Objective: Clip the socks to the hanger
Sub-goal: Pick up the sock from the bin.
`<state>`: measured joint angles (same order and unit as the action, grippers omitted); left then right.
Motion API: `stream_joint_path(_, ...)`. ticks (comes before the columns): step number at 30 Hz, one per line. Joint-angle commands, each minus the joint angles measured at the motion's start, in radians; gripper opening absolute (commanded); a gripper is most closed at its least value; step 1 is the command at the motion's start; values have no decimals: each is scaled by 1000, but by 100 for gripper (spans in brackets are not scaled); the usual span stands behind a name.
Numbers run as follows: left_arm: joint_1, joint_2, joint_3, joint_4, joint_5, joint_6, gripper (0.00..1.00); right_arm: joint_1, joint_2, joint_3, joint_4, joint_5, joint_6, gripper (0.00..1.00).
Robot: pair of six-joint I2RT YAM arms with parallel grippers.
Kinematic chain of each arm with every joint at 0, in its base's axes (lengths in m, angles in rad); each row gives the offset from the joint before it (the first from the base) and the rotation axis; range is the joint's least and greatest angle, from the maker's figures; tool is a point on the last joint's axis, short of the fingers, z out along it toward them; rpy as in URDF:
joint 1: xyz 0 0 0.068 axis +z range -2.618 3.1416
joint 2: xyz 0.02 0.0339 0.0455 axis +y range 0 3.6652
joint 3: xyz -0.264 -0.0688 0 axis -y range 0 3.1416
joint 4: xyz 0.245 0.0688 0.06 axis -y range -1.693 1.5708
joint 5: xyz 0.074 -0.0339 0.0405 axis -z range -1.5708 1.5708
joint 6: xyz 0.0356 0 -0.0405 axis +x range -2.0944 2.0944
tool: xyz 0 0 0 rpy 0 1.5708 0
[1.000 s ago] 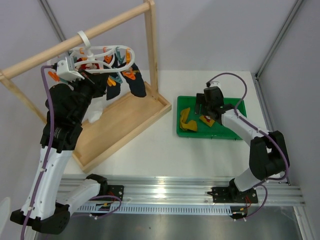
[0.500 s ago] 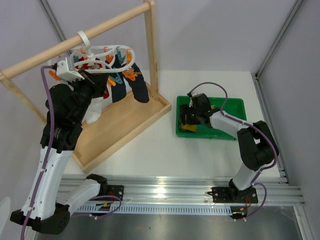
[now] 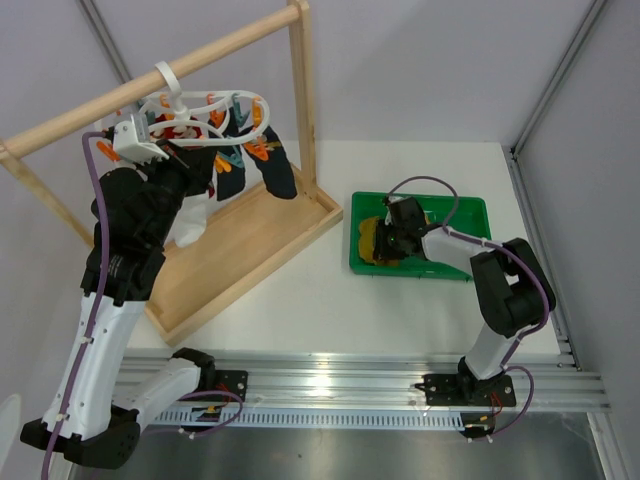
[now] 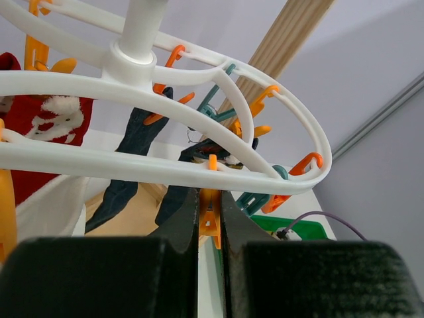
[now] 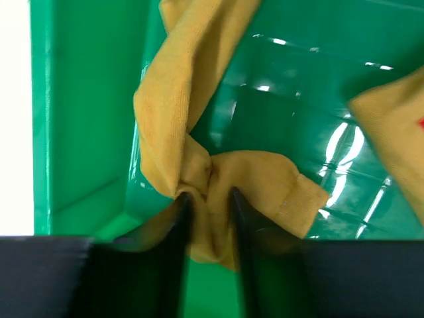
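Note:
The white hanger [image 3: 215, 112] hangs by its hook from the wooden bar. My left gripper [image 4: 209, 200] is shut on one of its orange pegs [image 4: 211, 226], under the white frame [image 4: 165, 169]. A white sock [image 3: 190, 225] hangs from the hanger beside my left arm. In the green tray [image 3: 465, 212], my right gripper [image 3: 387, 240] is down on a mustard sock [image 5: 179, 99]. Its fingers [image 5: 180, 218] pinch a bunched fold of that sock, seen from above as the mustard sock [image 3: 370, 240]. A second mustard sock [image 5: 391, 126] lies at the right edge of the right wrist view.
Red socks [image 4: 40, 132] and dark navy socks [image 3: 275, 175] are clipped to the hanger. The tall wooden rack [image 3: 300, 90] stands on its tray base [image 3: 250, 250] at the left. The green tray wall [image 5: 79, 99] is just left of my right fingers.
My right gripper moved left across the tray, dropped onto the mustard sock and closed on it. The tray slid slightly left. The left arm stayed still.

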<state>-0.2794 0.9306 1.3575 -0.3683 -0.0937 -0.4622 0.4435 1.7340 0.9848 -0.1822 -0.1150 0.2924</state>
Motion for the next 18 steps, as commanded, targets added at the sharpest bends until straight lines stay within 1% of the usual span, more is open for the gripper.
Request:
stream_joint_path(1, -3, -3, -9, -12, -9, 11, 8, -6, -7, 20, 17, 28, -13, 21)
stream_joint_path(4, -3, -3, -9, -11, -9, 11, 8, 1, -77, 35, 6, 49, -36, 0)
stream_joint_path(9, -3, -4, -6, -11, -6, 10, 7, 30, -264, 90, -34, 35, -73, 0)
stream_joint_path(12, -1, -6, -12, -11, -8, 10, 7, 98, -350, 138, -63, 46, -116, 0)
stream_joint_path(16, -3, -7, -6, -8, -5, 7, 6, 228, -392, 202, -99, 43, -176, 0)
stream_joint_path(17, -1, -6, -9, -8, -3, 7, 6, 275, -390, 216, -106, 26, -176, 0)
stream_joint_path(18, -3, -7, -9, -9, -5, 7, 6, 299, -377, 242, -121, -33, -182, 0)
